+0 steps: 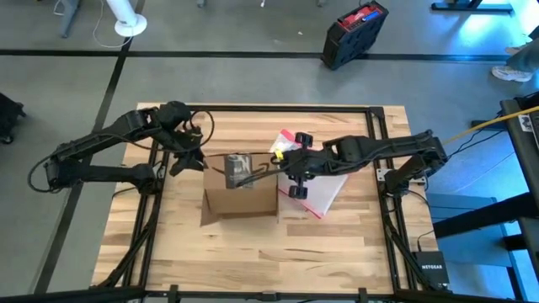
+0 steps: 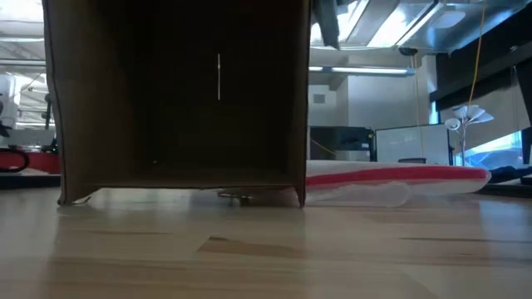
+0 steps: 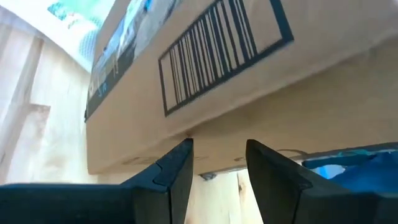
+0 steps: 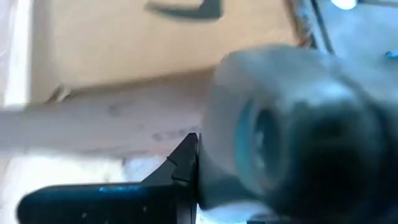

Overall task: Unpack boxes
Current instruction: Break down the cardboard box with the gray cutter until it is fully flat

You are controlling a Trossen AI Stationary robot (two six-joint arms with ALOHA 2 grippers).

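Box mid-bench, open. Right end effector at box's right edge, closed on something small. Left end effector at box's far-left edge, fingers parted, gripping nothing visible; likely bracing box. Pouch lies on bench just right of box. Judgement: unpacking mid-way; grey item not held; remaining contents unseen.

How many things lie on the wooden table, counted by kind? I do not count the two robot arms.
Brown corrugated cardboard box: 1
Grey wrapped item at the box: 1
Clear flat plastic pouch with pink-red edge: 1
Total: 3
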